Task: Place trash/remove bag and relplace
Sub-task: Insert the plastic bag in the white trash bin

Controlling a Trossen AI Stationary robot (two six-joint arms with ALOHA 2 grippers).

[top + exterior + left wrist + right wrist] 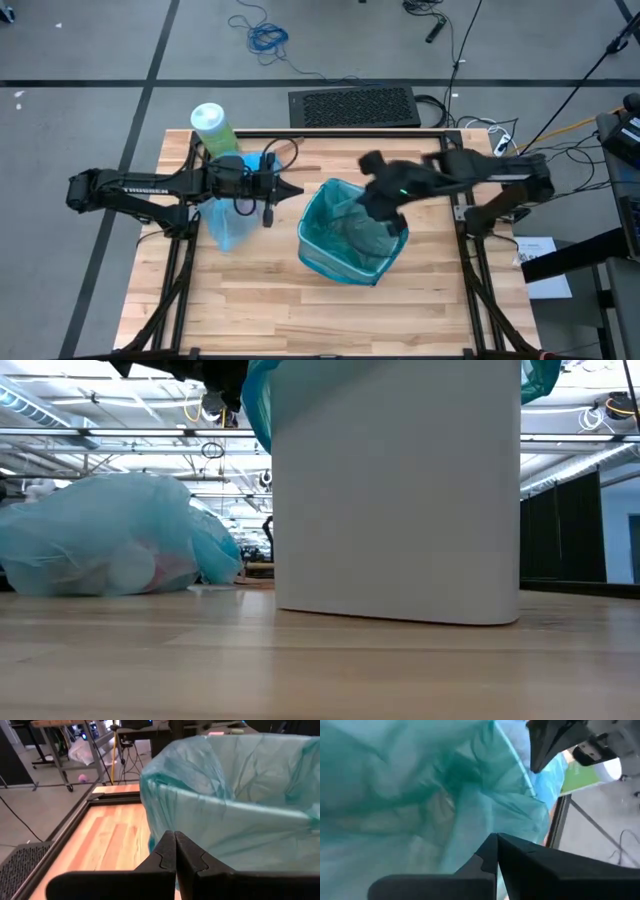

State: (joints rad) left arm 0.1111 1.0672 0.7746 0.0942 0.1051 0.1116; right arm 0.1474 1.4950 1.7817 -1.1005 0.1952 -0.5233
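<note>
The light blue bag [228,224] lies bunched on the table under my left arm. In the low view the bag [100,538] is full, and pale and reddish trash [150,568] shows through it. A white wastebasket [400,510] stands mid-table, lined with a darker teal bag [345,235] folded over its rim. My left gripper [298,192] is shut and points level at the basket's left side, a little short of it. My right gripper [392,215], also shut, hovers blurred over the basket's right half, slanting down into the teal liner [420,795].
A large green bottle [212,128] with a white cap stands at the table's far left corner, behind my left arm. A black mat [353,105] lies on the floor beyond the far edge. Bare wood [250,300] stretches along the near side.
</note>
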